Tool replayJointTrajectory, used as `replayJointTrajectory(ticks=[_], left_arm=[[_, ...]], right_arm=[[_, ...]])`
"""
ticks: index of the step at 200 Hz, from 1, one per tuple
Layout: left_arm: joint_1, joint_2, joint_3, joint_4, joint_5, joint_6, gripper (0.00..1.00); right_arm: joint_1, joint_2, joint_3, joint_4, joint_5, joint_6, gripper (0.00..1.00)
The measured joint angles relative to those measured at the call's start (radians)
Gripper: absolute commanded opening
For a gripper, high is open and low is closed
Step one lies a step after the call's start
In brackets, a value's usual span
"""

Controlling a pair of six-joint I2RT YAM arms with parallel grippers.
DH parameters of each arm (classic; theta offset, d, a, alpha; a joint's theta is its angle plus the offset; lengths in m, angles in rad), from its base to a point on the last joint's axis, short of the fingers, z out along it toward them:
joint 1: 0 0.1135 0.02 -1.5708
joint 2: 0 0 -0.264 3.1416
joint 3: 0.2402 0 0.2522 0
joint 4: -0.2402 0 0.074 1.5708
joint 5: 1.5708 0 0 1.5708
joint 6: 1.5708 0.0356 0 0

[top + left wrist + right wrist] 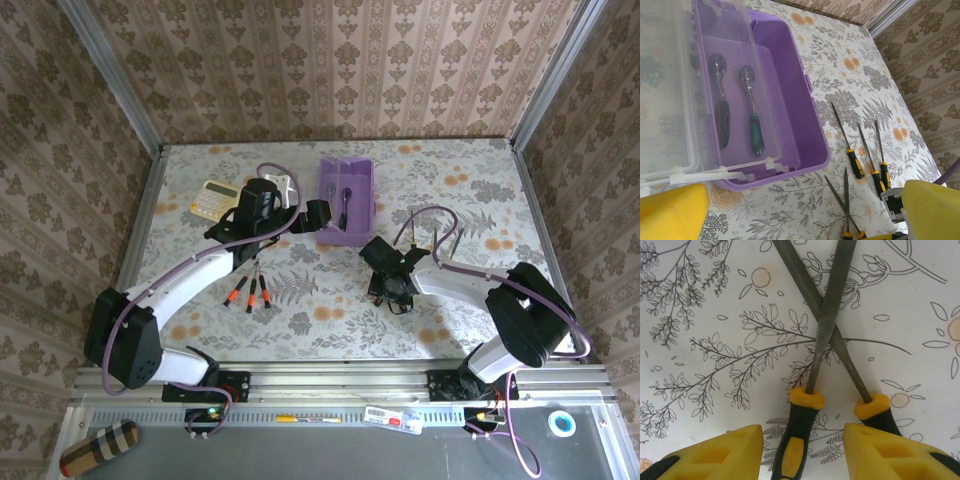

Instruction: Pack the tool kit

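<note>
Purple plastic case (360,185) sits uncovered toward the far middle of the floral-patterned table (480,200), its clear lid (665,100) swung back flat to one side. Inside it two wrenches lie side by side, one with a dark red-and-green grip (722,117) and one with a teal grip (756,135), their round metal heads at the same end. The left gripper (802,205) hovers just beside the case with its yellow fingers (672,215) spread as wide as they go and nothing between them. On the tabletop just past the case, three slim yellow-and-black handled tools (872,172) lie nearly parallel. The right gripper (390,285) is low over the table, nearer than the case and a little to its right, above a crossed pair (825,340) of thin metal shafts. One yellow-and-black handle (799,435) of that pair lies in the gap between its fingers, which stand parted and touch neither side of it. The second handle (875,410) runs under the right-hand finger. From overhead, three tools with orange-and-black handles (251,292) lie together beside the left forearm, well apart from the case, and a yellow calculator (213,200) rests to the case's left
</note>
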Motion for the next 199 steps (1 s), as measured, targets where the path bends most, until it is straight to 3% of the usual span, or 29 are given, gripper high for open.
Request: replayJointTrajectory(ticks=[32, 69, 129, 199], left_arm=[[0.004, 0.0, 0.0, 0.0, 0.001, 0.0, 1.0], [0.007, -0.002, 0.0, 0.0, 0.0, 0.0, 1.0], [0.017, -0.009, 0.0, 0.001, 0.0, 0.0, 1.0], [0.019, -0.023, 0.0, 0.001, 0.001, 0.0, 1.0]], right_arm=[[0.0, 0.034, 0.015, 0.025, 0.0, 0.0, 0.38], [0.0, 0.06, 0.017, 0.037, 0.0, 0.0, 0.36], [0.0, 0.063, 0.017, 0.018, 0.019, 0.001, 0.2], [0.0, 0.031, 0.013, 0.047, 0.039, 0.015, 0.13]])
